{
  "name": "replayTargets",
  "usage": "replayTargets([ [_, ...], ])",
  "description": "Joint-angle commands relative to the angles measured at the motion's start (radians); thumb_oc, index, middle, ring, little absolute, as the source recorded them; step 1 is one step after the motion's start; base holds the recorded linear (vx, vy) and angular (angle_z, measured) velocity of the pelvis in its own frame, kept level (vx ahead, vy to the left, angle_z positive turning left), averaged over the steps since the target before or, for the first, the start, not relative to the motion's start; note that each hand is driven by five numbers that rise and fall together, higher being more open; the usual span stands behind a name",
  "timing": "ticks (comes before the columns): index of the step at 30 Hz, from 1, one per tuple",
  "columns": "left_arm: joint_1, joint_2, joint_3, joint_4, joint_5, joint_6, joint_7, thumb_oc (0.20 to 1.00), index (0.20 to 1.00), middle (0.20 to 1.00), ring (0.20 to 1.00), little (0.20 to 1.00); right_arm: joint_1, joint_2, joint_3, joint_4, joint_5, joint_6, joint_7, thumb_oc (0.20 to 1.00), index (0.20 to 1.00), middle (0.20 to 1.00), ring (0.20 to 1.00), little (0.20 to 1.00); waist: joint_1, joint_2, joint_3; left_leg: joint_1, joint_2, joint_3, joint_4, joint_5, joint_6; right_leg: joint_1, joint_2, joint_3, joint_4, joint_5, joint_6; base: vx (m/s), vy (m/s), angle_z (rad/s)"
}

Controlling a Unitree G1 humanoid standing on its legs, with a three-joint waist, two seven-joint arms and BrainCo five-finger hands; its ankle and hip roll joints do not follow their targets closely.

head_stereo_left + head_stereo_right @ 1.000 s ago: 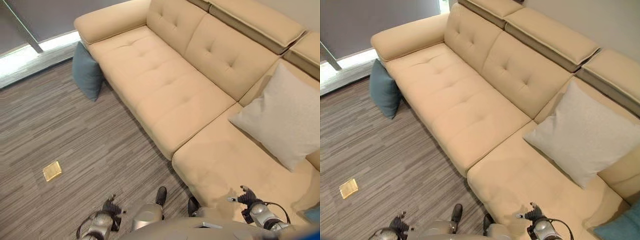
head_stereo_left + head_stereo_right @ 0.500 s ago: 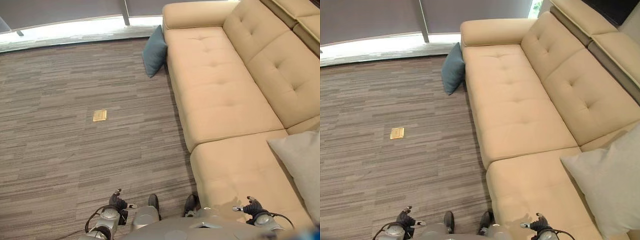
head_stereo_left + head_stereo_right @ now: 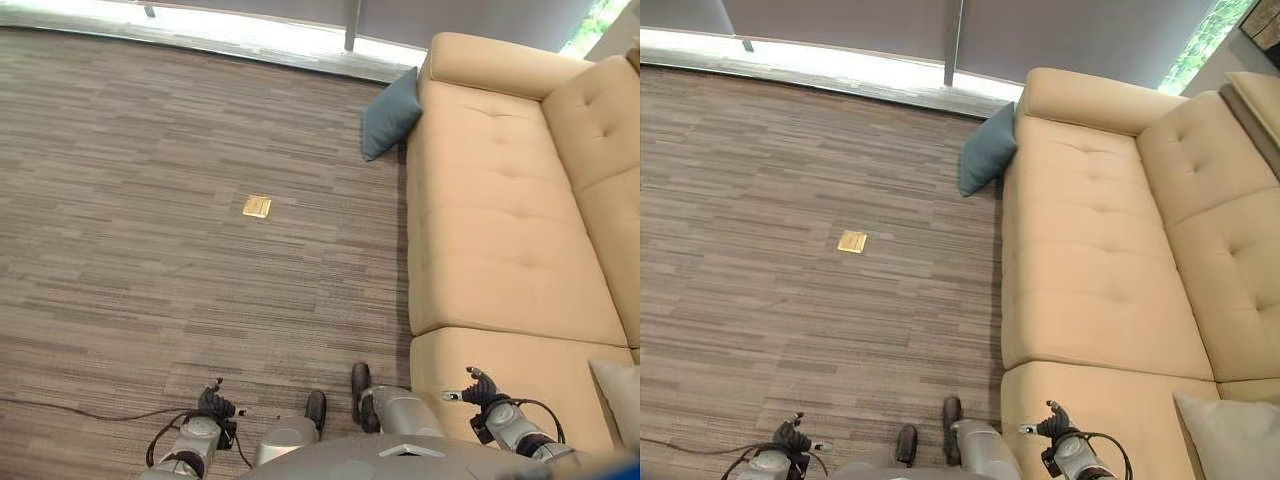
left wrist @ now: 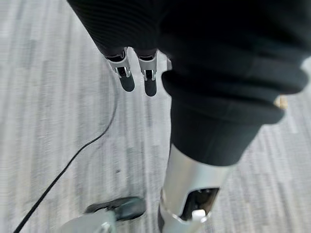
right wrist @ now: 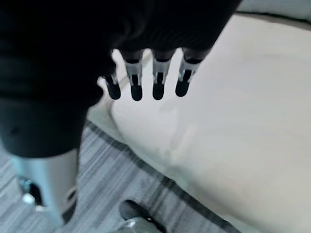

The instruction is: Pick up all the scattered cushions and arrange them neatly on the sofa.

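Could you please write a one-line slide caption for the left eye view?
Teal cushion leaning against the beige sofa on the striped carpet, both hands empty.

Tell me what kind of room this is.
Probably a lounge or living room: a long beige tufted sofa, a teal cushion leaning against its end, striped grey carpet and a window strip.

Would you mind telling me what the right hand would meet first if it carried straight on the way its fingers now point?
Probably the sofa seat: the right hand hangs open with straight fingers aimed at the cream cushion surface near its front edge. Nothing shows in between, though depth is unclear.
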Motion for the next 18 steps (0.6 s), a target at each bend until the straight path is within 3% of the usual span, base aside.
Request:
replayTargets([
  [1,-0.024,0.006,0.012,0.017,0.002,-0.017,-0.003,1.0,1.0,1.0,1.0,1.0,0.016,-0.039,-0.001,0.014,-0.019,-0.003,-0.018,1.0,1.0,1.0,1.0,1.0,-0.017,-0.025,-0.022,-0.033,-0.006,-0.043,0.079,-0.094,-0.073,0.147,-0.018,-0.024,-0.098,0.001,0.041,0.18,-0.113,0.84],
  [5,-0.017,-0.002,0.006,0.014,0.01,-0.011,-0.006,1.0,1.0,1.0,1.0,1.0,0.033,-0.045,-0.011,0.014,-0.009,-0.007,-0.019,1.0,1.0,1.0,1.0,1.0,-0.025,-0.037,-0.031,-0.06,0.0,-0.022,0.194,-0.148,-0.093,0.205,-0.024,-0.037,-0.152,0.002,0.031,0.18,-0.094,0.59],
  [7,-0.019,-0.003,-0.003,0.013,0.014,-0.01,-0.01,1.0,1.0,1.0,1.0,1.0,0.036,-0.045,-0.015,0.023,0.004,-0.006,-0.019,1.0,1.0,1.0,1.0,1.0,-0.026,-0.044,-0.026,-0.099,0.007,0.018,0.259,-0.15,-0.108,0.235,-0.031,-0.036,-0.177,-0.003,0.027,0.15,0.001,0.21],
  [8,-0.019,-0.004,-0.01,0.013,0.02,-0.002,-0.017,1.0,1.0,1.0,1.0,1.0,0.037,-0.042,-0.021,0.039,0.012,0.001,-0.021,1.0,1.0,1.0,1.0,1.0,-0.021,-0.047,-0.027,-0.174,0.031,0.089,0.239,-0.121,-0.101,0.26,-0.034,-0.047,-0.203,-0.015,0.029,0.2,0.05,0.18],
  [9,-0.017,0.0,-0.012,0.016,0.026,-0.001,-0.017,1.0,1.0,1.0,1.0,1.0,0.039,-0.039,-0.02,0.043,0.013,0.003,-0.02,1.0,1.0,1.0,1.0,1.0,-0.017,-0.049,-0.028,-0.205,0.033,0.102,0.218,-0.095,-0.095,0.266,-0.031,-0.045,-0.207,-0.02,0.03,0.18,0.045,0.36],
  [10,-0.017,0.0,-0.012,0.016,0.026,-0.001,-0.017,1.0,1.0,1.0,1.0,1.0,0.039,-0.039,-0.02,0.043,0.013,0.003,-0.02,1.0,1.0,1.0,1.0,1.0,-0.017,-0.05,-0.029,-0.205,0.033,0.102,0.217,-0.095,-0.095,0.266,-0.032,-0.044,-0.207,-0.02,0.03,0.17,0.032,0.37],
  [12,-0.011,0.006,-0.007,0.022,0.025,-0.001,-0.019,1.0,1.0,1.0,1.0,1.0,0.04,-0.033,-0.01,0.046,0.007,0.007,-0.022,1.0,1.0,1.0,1.0,1.0,0.007,-0.05,-0.022,-0.28,0.035,0.092,0.164,-0.012,-0.098,0.287,-0.01,-0.023,-0.207,-0.047,0.021,0.17,0.029,0.11],
  [14,-0.005,0.007,-0.003,0.029,0.02,-0.002,-0.019,1.0,1.0,1.0,1.0,1.0,0.038,-0.03,-0.001,0.048,-0.003,0.01,-0.022,1.0,1.0,1.0,1.0,1.0,0.023,-0.057,-0.019,-0.318,0.033,0.084,0.174,0.014,-0.108,0.307,-0.005,-0.005,-0.195,-0.069,0.019,0.2,0.082,-0.3],
  [18,0.013,0.006,0.007,0.032,0.036,0.003,-0.022,1.0,1.0,1.0,1.0,1.0,0.037,-0.008,0.008,0.047,-0.032,0.009,-0.012,1.0,1.0,1.0,1.0,1.0,0.03,-0.066,-0.051,-0.237,0.03,0.084,0.148,-0.014,-0.077,0.315,-0.024,0.008,-0.079,-0.09,0.04,0.34,0.195,-0.55],
])
